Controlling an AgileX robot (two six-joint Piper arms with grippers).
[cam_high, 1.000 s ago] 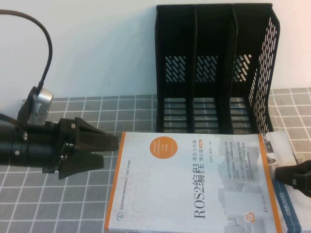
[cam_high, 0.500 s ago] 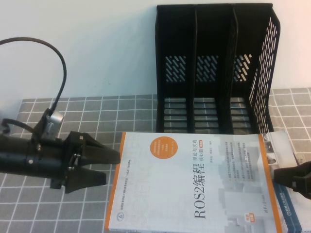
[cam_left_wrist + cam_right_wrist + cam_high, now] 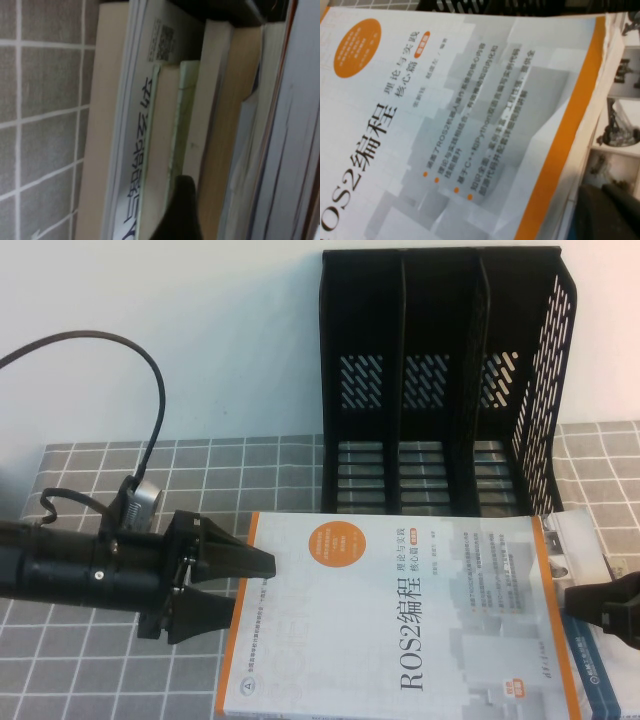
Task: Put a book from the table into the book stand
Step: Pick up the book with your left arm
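Pale wall (image 3: 200,330), grey gridded tablecloth (image 3: 230,470)

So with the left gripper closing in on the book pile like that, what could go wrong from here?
The left gripper, open, is at the edge of the white-and-orange ROS2 book, which tops a stack; the left wrist view shows several book edges, so a finger may wedge under more than one. The right gripper sits at the opposite edge and could block a sliding book. The book stand slots look narrow.

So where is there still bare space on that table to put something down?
Bare checked cloth lies left of the book stand and behind the open left gripper. The front right is crowded: the ROS2 book tops a stack, with the right gripper at its edge.
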